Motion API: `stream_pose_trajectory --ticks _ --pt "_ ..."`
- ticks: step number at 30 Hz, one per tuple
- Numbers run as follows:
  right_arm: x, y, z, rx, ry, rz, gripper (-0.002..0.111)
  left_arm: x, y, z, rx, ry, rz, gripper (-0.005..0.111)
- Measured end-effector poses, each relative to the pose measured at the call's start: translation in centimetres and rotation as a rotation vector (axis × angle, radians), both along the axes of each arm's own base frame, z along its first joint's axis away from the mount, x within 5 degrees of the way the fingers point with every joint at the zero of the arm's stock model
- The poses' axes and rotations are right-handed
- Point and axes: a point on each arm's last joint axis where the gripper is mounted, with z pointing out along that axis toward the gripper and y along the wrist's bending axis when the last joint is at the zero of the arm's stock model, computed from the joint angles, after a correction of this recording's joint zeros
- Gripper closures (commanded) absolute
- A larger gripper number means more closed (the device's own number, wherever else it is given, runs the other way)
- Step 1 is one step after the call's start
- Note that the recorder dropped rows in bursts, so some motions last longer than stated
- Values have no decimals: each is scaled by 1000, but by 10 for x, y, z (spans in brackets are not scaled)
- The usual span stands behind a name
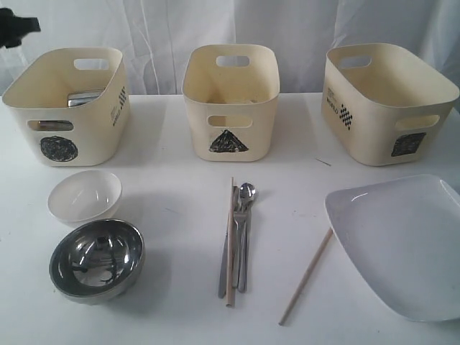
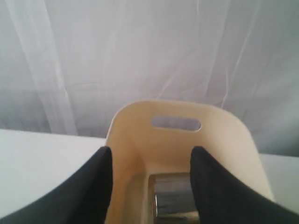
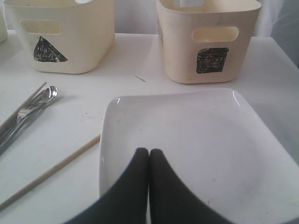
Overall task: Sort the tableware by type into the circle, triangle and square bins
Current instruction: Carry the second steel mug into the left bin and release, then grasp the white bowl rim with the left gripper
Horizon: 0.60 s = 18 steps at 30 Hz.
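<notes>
- Plainly saw the left gripper spread apart and empty above the circle bin, with a steel mug inside.
- Saw the right gripper pressed together, clamped on nothing, above the table on the near side of the white plate.
- Found the white bowl, steel bowl and spoon unsorted on the table.
- Judged a likely slip: could shove the plate and knock the chopstick at its rim.
</notes>
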Motion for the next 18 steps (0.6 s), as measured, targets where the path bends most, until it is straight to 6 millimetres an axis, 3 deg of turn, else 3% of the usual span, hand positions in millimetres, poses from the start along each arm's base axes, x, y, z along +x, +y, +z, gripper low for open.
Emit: stream_pose_trajectory --ticks 6,9,10,11,14,18 --pt "0 0 0 0 0 0 108 -39 -7 66 -8 -130 -62 57" --pt "0 0 0 0 0 0 108 -58 -21 79 -70 -144 -198 78" --pt "0 0 0 0 0 0 108 -62 -24 79 -82 -136 -236 88" --pt "0 0 0 0 0 0 108 -67 -27 77 -97 -120 -270 106" --pt "0 0 0 0 0 0 108 -77 -27 56 -104 -55 -258 107" --pt "0 0 0 0 0 0 108 -89 -5 21 -48 28 -13 107"
